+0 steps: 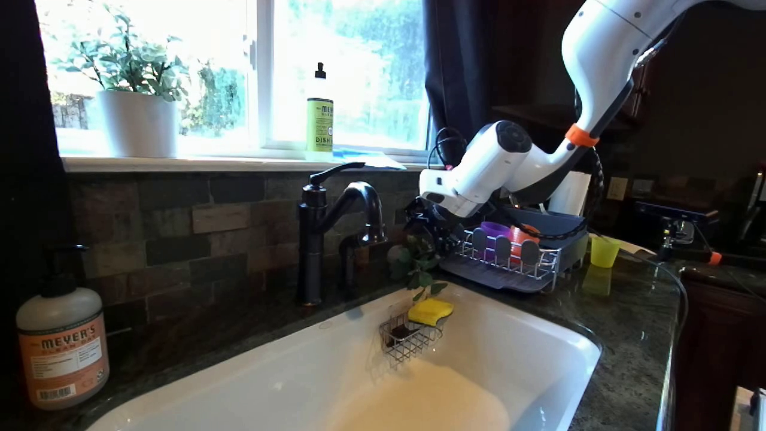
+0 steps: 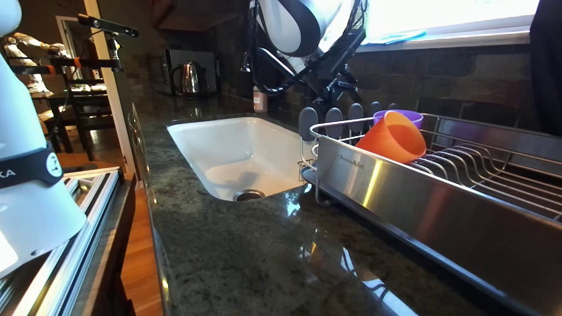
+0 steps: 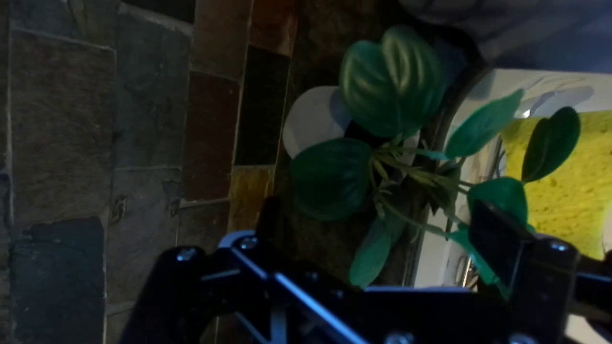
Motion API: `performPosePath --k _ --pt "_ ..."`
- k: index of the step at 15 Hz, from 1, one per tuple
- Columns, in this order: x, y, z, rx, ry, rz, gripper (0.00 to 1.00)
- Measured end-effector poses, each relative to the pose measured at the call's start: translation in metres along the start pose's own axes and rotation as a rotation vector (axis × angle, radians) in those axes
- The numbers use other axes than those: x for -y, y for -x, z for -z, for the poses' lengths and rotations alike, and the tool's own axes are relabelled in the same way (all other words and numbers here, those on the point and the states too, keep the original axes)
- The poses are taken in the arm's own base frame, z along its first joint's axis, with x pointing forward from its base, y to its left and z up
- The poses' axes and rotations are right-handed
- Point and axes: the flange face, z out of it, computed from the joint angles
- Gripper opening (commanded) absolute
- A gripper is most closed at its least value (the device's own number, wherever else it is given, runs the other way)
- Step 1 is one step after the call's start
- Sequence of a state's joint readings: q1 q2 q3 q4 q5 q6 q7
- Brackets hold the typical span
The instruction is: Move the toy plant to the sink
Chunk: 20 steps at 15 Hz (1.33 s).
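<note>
One small artificial toy plant (image 3: 420,176), dark green ribbed leaves on thin pale stems, at the wall-side edge of the glossy white rectangular sink (image 1: 508,335), by the corner nearest the grey steel-and-wire dish rack (image 2: 439,210). Wrist view: it sits over the strip of polished dark stone countertop (image 2: 228,254) between sink rim and brown-and-grey stone tile wall (image 3: 143,119); several leaves reach out past the rim. Pale rounded shape under the foliage, partly covered; cannot tell if it is the base.

Black two-fingered gripper (image 3: 380,213) angled in at the plant, on a white jointed arm (image 1: 479,173). Jaws spread wide, released; stems and leaves in view between the fingers. One fingertip overlaps a leaf in the wrist view; contact cannot be told.

Same sink corner, inside: dark wire caddy (image 1: 413,344), yellow rectangular sponge (image 1: 431,312) at its upper edge, just under the lowest leaves in an exterior view. Round metal drain (image 2: 249,195) in the sink floor.

Dish rack stands just beside that corner; translucent orange cup (image 2: 377,140) tilted at the rack's edge, purple cup (image 2: 408,116) next to it. Tall dark curved faucet (image 1: 311,251) upright along the sink's wall-side edge. Peach-labelled pump bottle (image 1: 63,353) by the opposite wall-side corner.
</note>
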<state>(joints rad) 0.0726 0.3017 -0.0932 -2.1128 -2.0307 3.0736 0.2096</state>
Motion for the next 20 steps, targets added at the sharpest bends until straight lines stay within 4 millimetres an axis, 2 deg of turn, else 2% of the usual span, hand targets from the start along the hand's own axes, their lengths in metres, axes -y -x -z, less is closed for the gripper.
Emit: performPosePath --k 8,12,17,20 --pt "0.001 0.0 0.001 0.002 -0.087 -0.061 1.0" --pt "0.003 -0.006 0.021 -0.025 -0.135 -0.104 1.0" --pt "-0.026 0.001 0.048 -0.016 -0.092 -0.178 1.0" --pt "-0.028 0.01 0.044 0.006 -0.129 -0.151 1.0"
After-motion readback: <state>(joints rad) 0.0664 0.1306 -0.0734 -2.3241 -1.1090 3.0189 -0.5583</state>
